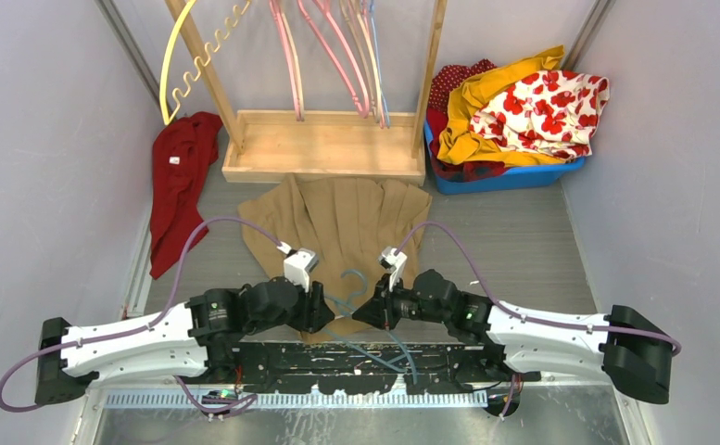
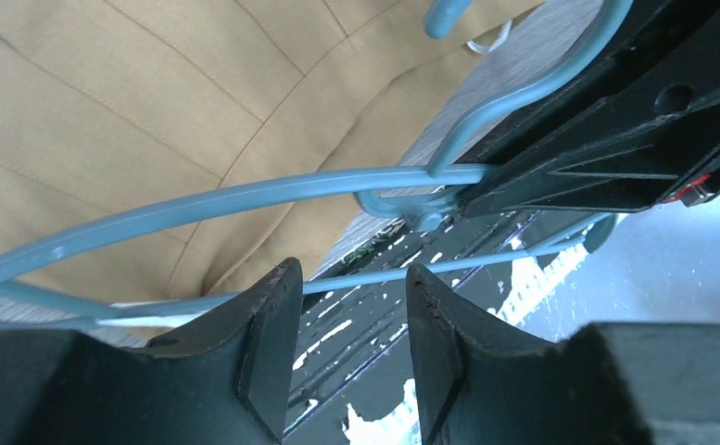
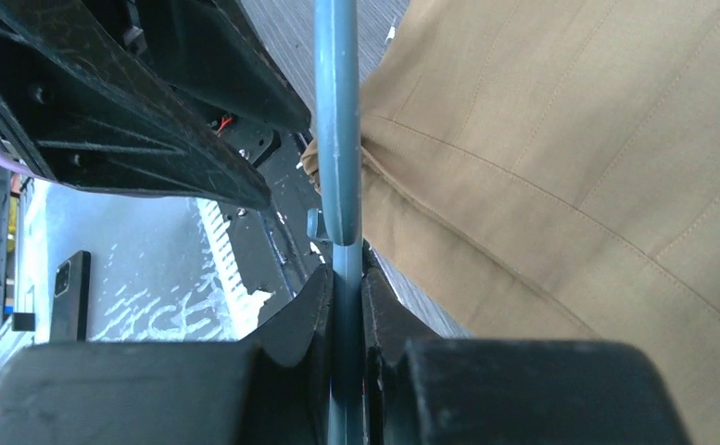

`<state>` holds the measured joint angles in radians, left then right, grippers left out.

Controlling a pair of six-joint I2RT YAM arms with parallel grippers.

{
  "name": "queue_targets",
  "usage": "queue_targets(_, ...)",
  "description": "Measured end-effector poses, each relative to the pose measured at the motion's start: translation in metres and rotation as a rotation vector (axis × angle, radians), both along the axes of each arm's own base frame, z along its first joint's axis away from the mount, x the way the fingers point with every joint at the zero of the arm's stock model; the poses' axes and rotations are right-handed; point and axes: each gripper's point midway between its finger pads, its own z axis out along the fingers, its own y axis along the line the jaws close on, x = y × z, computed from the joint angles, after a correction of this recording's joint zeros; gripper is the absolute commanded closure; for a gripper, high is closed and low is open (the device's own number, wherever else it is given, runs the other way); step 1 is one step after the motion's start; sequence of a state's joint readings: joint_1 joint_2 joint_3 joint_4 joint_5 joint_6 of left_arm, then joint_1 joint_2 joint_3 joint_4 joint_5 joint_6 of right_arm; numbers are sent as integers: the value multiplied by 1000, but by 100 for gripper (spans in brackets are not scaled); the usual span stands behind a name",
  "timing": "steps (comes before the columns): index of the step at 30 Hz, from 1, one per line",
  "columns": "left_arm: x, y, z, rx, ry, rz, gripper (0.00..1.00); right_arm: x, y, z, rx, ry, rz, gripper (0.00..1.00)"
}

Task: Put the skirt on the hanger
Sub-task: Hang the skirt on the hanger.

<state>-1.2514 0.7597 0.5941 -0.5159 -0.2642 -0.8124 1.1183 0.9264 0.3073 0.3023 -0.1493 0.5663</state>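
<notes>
The tan skirt (image 1: 337, 213) lies spread flat on the table in front of the wooden rack. A blue-grey hanger (image 1: 351, 283) hovers over the skirt's near hem between my two grippers. My right gripper (image 3: 347, 278) is shut on one arm of the hanger (image 3: 335, 111), with the skirt (image 3: 569, 167) beyond it. My left gripper (image 2: 351, 273) is open with nothing between its fingers. The hanger's upper arm (image 2: 198, 199) curves just beyond the left fingertips, and its thin lower bar runs behind them, over the skirt (image 2: 106, 111).
A wooden rack (image 1: 323, 144) stands at the back with pink hangers (image 1: 328, 46) and a yellow one (image 1: 175, 65). A red garment (image 1: 178, 181) lies at the left. A blue bin (image 1: 513, 171) of clothes sits at the back right. A phone (image 3: 69, 292) lies below.
</notes>
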Motion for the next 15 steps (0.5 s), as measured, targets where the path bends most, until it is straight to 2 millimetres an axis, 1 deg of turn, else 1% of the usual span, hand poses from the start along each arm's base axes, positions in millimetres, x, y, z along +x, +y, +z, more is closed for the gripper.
queue_targets(3, -1, -5, -2, -33, -8, -16, 53, 0, 4, 2, 1, -14, 18, 99)
queue_targets(4, -1, -6, -4, -39, -8, -17, 49, 0, 6, 3, 4, -18, 23, 99)
queue_targets(5, 0, -7, -4, -44, -7, -12, 40, 0, 6, 3, 6, -21, 26, 99)
queue_targets(6, 0, -8, -5, -54, -3, -2, 37, 0, 6, 4, 5, -24, 29, 99)
queue_targets(12, 6, -10, 0, -119, 24, 86, 33, 0, 6, 3, 1, -41, 38, 99)
queue_targets(15, 8, -7, -4, -142, 36, 119, 34, 1, 6, 4, -1, -50, 41, 99)
